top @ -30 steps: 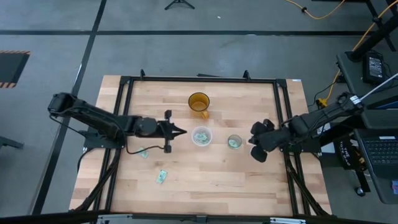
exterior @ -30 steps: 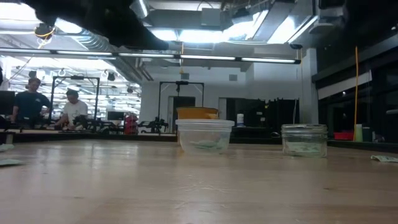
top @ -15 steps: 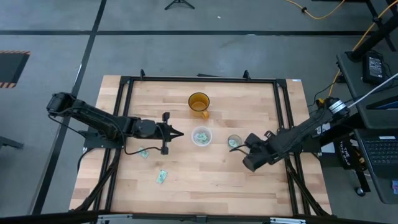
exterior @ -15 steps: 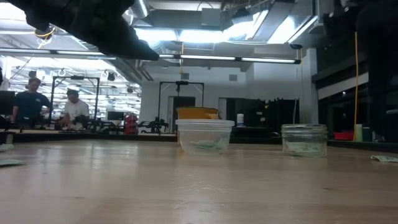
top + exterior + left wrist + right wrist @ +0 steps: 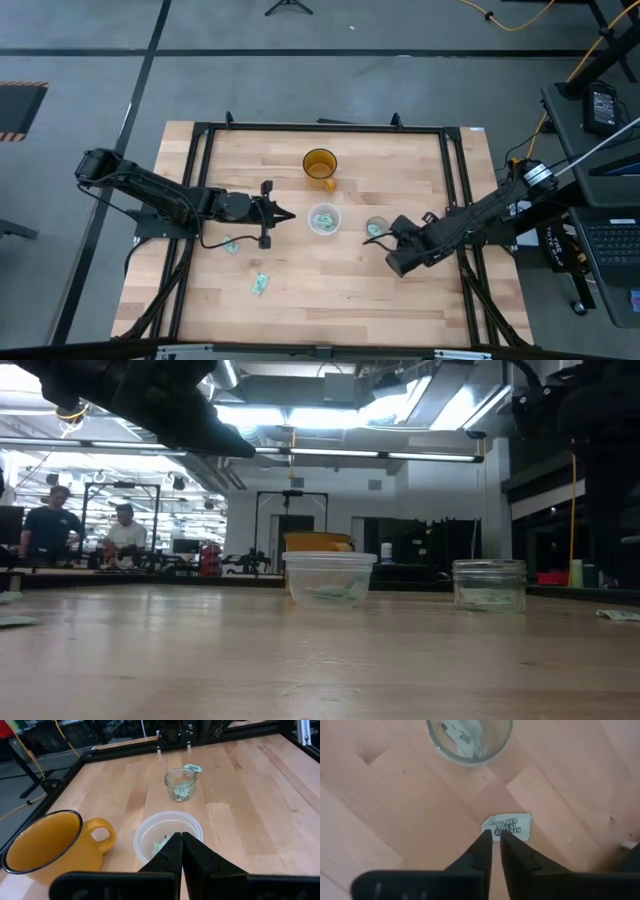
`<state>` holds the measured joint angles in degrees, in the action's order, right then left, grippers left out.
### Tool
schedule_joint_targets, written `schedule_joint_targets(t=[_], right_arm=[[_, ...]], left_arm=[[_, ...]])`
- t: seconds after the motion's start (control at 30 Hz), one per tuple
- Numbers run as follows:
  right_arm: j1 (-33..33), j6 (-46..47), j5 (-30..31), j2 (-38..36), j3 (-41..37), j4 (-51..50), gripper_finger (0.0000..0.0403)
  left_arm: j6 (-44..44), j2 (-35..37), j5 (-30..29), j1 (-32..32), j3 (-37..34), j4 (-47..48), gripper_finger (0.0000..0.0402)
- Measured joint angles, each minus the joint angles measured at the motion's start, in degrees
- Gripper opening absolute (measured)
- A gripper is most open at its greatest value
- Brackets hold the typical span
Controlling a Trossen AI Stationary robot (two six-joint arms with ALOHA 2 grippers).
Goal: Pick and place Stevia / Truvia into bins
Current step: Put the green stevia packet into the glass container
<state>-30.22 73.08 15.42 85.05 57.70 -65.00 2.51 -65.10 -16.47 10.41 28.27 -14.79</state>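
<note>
Fingertips of the right gripper [image 5: 495, 838] stand almost together, a thin slit between them, and nothing is clamped; they point down at a white Stevia packet [image 5: 506, 827] lying flat on the wooden table [image 5: 330, 275], the tips at the packet's near edge, though contact cannot be told. Just beyond the packet sits the small glass jar [image 5: 469, 739], with packets inside it. From above, this gripper [image 5: 374, 238] hangs just beside the jar [image 5: 376, 228], on its right side. The left gripper [image 5: 181, 840] has its fingers pressed together with nothing between them, and it hovers short of the clear plastic cup [image 5: 168, 836], which holds a pale green packet [image 5: 160, 845]. From above, the left gripper [image 5: 289, 213] points toward that cup [image 5: 324, 219] from the left, slightly apart from it. The amber cup [image 5: 320, 166] stands behind the clear one. Two more packets lie on the table near the left arm, one [image 5: 231, 245] below its wrist and another [image 5: 260, 285] farther toward the front edge.
</note>
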Motion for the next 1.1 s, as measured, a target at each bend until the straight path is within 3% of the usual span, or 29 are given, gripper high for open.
schedule_joint_targets(t=[0.17, 0.47, 1.1], right_arm=[[-0.04, 3.45, -0.01, -0.08, -3.84, 1.53, 0.0091], [0.6, 4.63, -2.39, -0.08, -12.88, 13.52, 0.0142], [2.49, 8.27, -1.43, -0.34, -21.81, 25.85, 0.0158]], left_arm=[[-0.42, 0.0, 0.03, 0.0, 0.0, 0.02, 0.0003], [-0.42, -0.02, 0.04, 0.0, 0.0, 0.02, 0.0005], [-3.46, -0.02, -0.39, 0.0, 0.01, 0.0, 0.0004]])
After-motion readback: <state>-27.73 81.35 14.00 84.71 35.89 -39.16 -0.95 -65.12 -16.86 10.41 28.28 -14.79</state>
